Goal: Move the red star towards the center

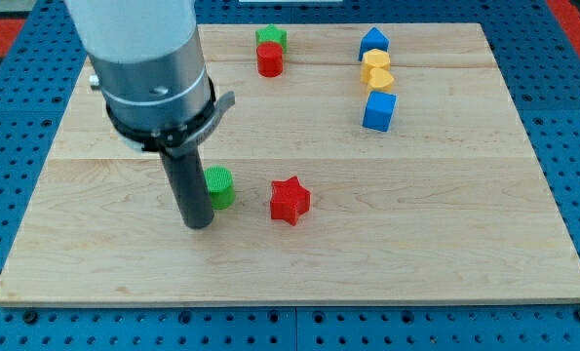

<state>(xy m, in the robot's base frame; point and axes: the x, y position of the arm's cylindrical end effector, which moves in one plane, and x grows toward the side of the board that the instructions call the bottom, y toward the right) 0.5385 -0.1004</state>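
The red star (290,200) lies on the wooden board (445,234), a little below the board's middle. My tip (200,223) rests on the board to the star's left. A green cylinder (219,187) stands between my tip and the star, right beside the rod and apart from the star.
A red cylinder (269,59) and a green star (271,38) sit at the view's top middle. At the top right stand a blue pentagon-like block (373,42), two yellow blocks (375,60) (377,79), and a blue cube (378,111).
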